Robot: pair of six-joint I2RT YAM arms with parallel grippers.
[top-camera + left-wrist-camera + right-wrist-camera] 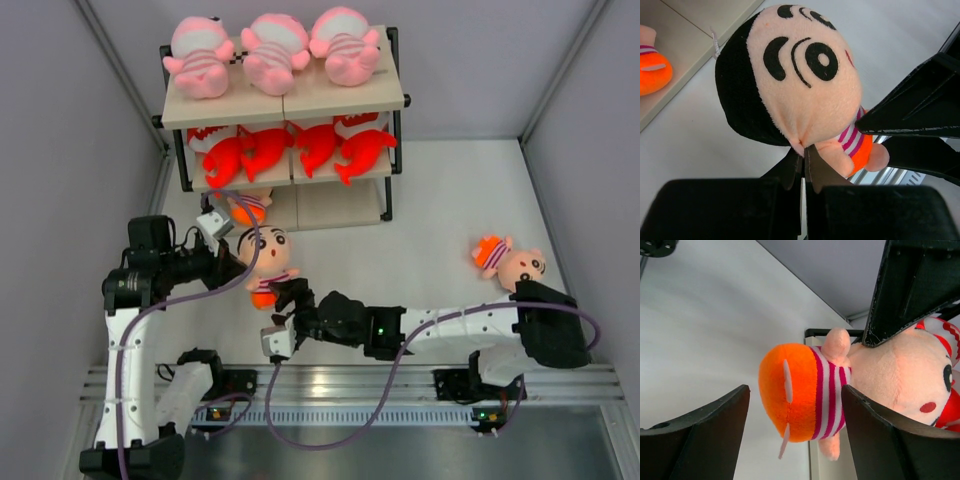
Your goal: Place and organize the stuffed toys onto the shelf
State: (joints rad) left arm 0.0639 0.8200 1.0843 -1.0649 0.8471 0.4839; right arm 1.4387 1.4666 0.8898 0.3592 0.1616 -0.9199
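My left gripper [233,250] is shut on the edge of the head of a dark-haired boy doll [266,256] and holds it off the table in front of the shelf [285,103]. In the left wrist view the fingertips [812,165] pinch a fold of its head [800,85]. My right gripper [286,296] is open, and its jaws stand on either side of the doll's orange shorts [790,390] without touching. Three pink babies [270,48] lie on the top board. Red-orange sharks [300,148] fill the middle board. One boy doll [248,208] lies on the bottom board.
Another boy doll [510,262] lies on the white table at the right, near my right arm's elbow. Grey walls close in on both sides. The left gripper's black finger [905,290] crosses the right wrist view above the doll.
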